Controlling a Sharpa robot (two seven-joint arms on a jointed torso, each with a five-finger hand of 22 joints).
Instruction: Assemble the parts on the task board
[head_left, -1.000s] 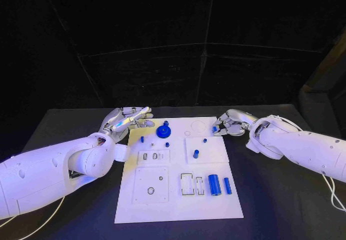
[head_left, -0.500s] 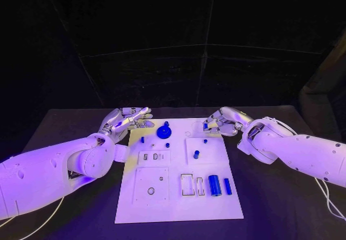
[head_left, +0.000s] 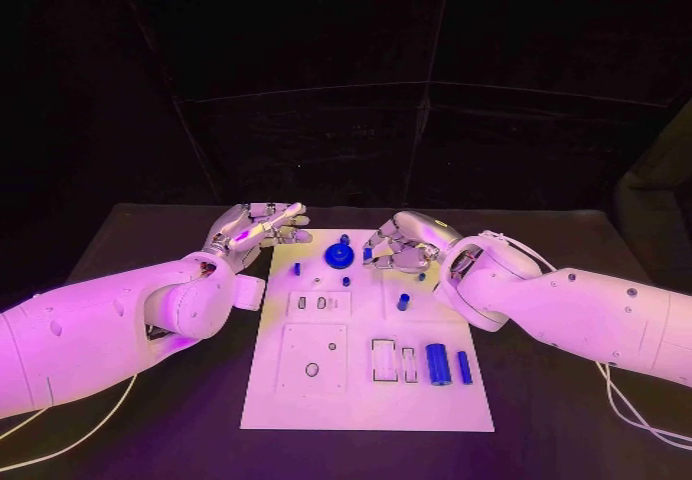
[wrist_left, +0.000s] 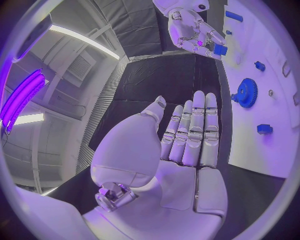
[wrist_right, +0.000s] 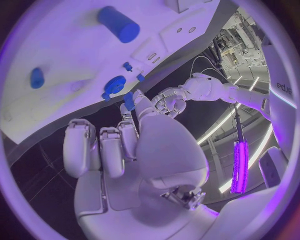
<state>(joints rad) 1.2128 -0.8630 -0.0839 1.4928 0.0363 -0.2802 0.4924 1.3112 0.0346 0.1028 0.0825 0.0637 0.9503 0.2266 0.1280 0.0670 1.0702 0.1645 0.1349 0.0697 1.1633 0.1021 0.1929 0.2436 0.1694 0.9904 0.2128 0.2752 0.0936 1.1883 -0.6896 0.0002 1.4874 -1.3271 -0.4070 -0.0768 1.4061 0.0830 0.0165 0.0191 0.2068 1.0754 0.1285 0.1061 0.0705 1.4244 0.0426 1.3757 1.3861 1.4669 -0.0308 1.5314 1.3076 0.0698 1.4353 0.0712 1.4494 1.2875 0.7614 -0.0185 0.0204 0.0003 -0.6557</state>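
The white task board (head_left: 433, 410) lies along the middle of the table. A blue gear (head_left: 340, 254) stands near its far end, with small blue pegs (head_left: 346, 281) around it. My right hand (head_left: 404, 243) hovers over the board's far edge just right of the gear. It pinches a small blue part (wrist_left: 220, 50) at its fingertips, also seen as the blue part (wrist_right: 129, 100). My left hand (head_left: 257, 228) is off the board's far left corner, fingers straight and spread (wrist_left: 194, 130), holding nothing.
A thick blue cylinder (head_left: 437, 364) and a thinner blue rod (head_left: 464, 366) lie at the board's near right. Rectangular cut-outs (head_left: 384, 360) sit beside them. Black table (head_left: 144, 240) surrounds the board on all sides.
My right hand has moved left with the blue part, from beyond the board's far right corner to over the board beside the gear. The left hand has stayed in place.
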